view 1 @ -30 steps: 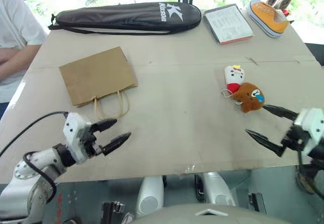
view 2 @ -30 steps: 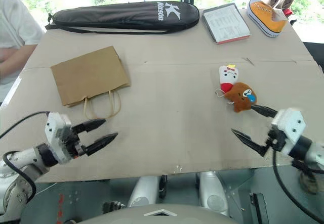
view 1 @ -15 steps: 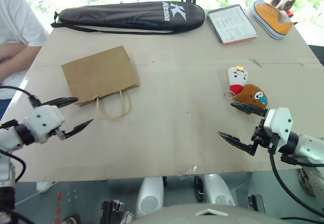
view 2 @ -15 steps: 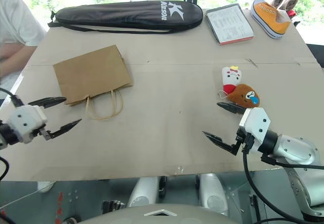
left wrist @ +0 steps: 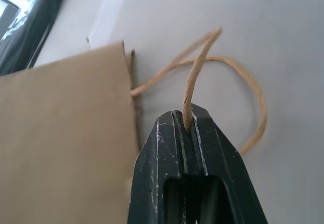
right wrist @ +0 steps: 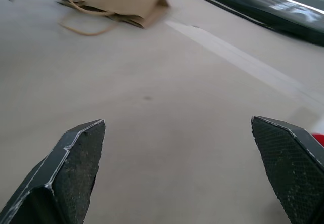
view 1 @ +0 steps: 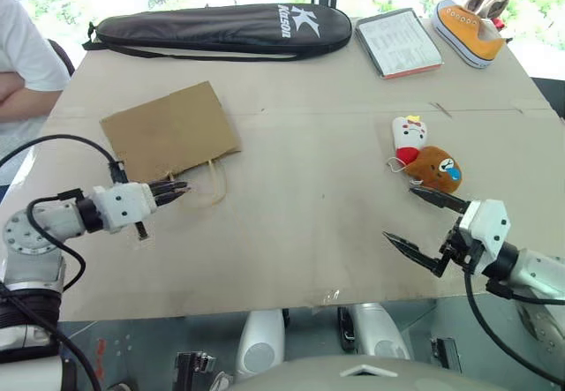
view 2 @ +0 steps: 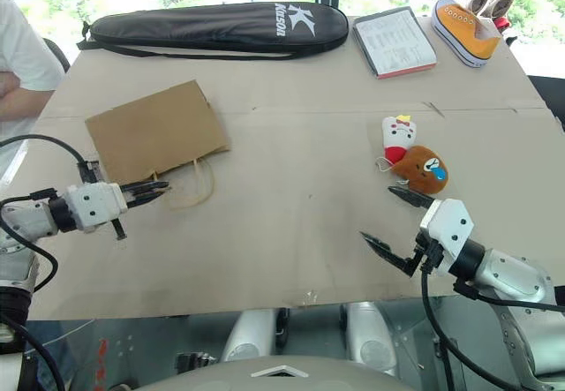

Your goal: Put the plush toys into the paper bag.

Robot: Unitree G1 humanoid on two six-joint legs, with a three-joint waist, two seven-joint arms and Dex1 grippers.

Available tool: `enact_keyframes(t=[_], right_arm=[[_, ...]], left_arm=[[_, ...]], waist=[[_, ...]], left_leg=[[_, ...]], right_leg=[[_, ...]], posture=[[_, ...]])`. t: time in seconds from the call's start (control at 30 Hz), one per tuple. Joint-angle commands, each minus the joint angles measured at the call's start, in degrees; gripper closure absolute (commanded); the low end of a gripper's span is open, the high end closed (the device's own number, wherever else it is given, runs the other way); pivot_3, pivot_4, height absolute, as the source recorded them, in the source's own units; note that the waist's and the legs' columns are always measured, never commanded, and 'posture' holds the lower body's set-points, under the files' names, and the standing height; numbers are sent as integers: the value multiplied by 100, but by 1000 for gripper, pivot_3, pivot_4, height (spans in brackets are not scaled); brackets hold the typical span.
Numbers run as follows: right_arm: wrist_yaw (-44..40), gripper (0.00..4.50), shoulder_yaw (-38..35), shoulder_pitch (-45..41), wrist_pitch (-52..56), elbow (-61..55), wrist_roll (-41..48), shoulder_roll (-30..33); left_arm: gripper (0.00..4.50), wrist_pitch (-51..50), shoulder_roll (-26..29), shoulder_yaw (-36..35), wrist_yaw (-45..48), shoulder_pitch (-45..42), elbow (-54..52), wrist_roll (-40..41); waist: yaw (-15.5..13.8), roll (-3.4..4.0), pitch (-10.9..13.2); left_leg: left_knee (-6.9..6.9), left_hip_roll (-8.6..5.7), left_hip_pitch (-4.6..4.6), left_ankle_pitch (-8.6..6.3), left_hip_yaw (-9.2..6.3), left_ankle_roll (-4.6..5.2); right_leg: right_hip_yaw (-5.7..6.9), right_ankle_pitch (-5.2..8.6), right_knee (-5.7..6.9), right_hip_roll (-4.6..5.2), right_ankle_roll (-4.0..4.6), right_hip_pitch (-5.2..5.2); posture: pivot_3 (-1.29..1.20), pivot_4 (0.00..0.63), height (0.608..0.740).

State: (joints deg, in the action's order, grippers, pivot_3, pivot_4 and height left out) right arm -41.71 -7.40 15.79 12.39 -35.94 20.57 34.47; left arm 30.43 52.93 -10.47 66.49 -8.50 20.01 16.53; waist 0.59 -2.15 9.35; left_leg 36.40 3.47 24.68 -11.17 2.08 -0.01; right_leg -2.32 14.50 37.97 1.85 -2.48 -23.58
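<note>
Left eye view, left to right: a person's white sleeve and folded arm [view 1: 19,82] at the table's far left edge; left gripper [view 1: 177,188], fingers pressed together on one twisted loop handle [left wrist: 195,85] of the paper bag, the clamp plain in the left wrist view, where the cord rises from between the closed tips and the second loop lies flat on the table behind it; paper bag [view 1: 168,131], brown kraft, lying flat on the table's left half, handles toward the robot; black racket bag [view 1: 221,27], long, lying along the far edge; table [view 1: 309,197], covered in beige board; clipboard with printed sheet [view 1: 397,42], far right of centre; white plush toy [view 1: 409,137] with red clothing and yellow top, on the right half, touching the round brown plush toy [view 1: 437,169] with a blue mark, just nearer the robot; right gripper [view 1: 422,226], fingers spread wide and holding nothing, its upper finger tip just short of the brown toy; orange sneaker [view 1: 468,29], far right corner.
</note>
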Motion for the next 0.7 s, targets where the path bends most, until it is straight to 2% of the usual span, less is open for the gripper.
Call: enact_keyframes(t=[0.03,0.1,0.17,0.23,0.33,0.43,0.53,0.7], right_arm=[[47,254,79,-207,353,-212,334,-2],[99,830,173,-413,502,-196,323,8],[268,1815,379,-791,678,-137,263,-100],[437,2903,807,-1384,890,-30,221,-361],[585,4323,1474,-2164,1051,270,-16,-796],[514,4422,2300,-3143,1055,1026,-412,-1323],[204,4422,2944,-4169,761,2576,-835,-1888],[-193,4422,3176,-4924,101,4289,-1034,-2503]], left_arm=[[4496,-2695,-60,-4,-451,42,-1791,1767],[4500,-4368,11,-28,-907,140,-2694,2910],[4500,-5402,38,-68,-1207,166,-3374,3722],[4500,-6019,-110,-67,-1547,20,-3765,4220],[4500,-6396,-317,-20,-1762,-169,-4049,4339],[4500,-6580,-586,35,-1921,-386,-4091,4313],[4500,-6656,-884,20,-2186,-565,-4233,4313],[4500,-6708,-964,-75,-2215,-643,-4346,4205]], waist=[[0,0,0],[12,0,1],[35,4,2],[55,4,3],[44,10,6],[35,11,6],[39,8,6],[-13,2,3]], left_leg=[[2,4,1,0,0,0],[9,18,3,0,1,0],[13,18,0,0,0,0],[12,12,-5,0,3,0],[14,23,-8,1,-11,0],[14,30,-9,1,-22,-1],[16,37,-3,1,-23,-1],[14,37,7,0,-24,-2]], right_leg=[[1,0,0,2,0,1],[0,0,2,2,-2,3],[-1,4,4,0,-11,5],[-5,5,5,-12,-12,4],[-6,4,10,-42,-10,2],[-9,-2,12,-66,-2,3],[-12,-14,11,-74,-14,0],[-8,-16,2,-72,-13,0]], posture=[[0,150,740],[0,150,740],[0,150,740],[0,150,740],[0,150,740],[0,150,740],[0,150,740],[0,150,740]])
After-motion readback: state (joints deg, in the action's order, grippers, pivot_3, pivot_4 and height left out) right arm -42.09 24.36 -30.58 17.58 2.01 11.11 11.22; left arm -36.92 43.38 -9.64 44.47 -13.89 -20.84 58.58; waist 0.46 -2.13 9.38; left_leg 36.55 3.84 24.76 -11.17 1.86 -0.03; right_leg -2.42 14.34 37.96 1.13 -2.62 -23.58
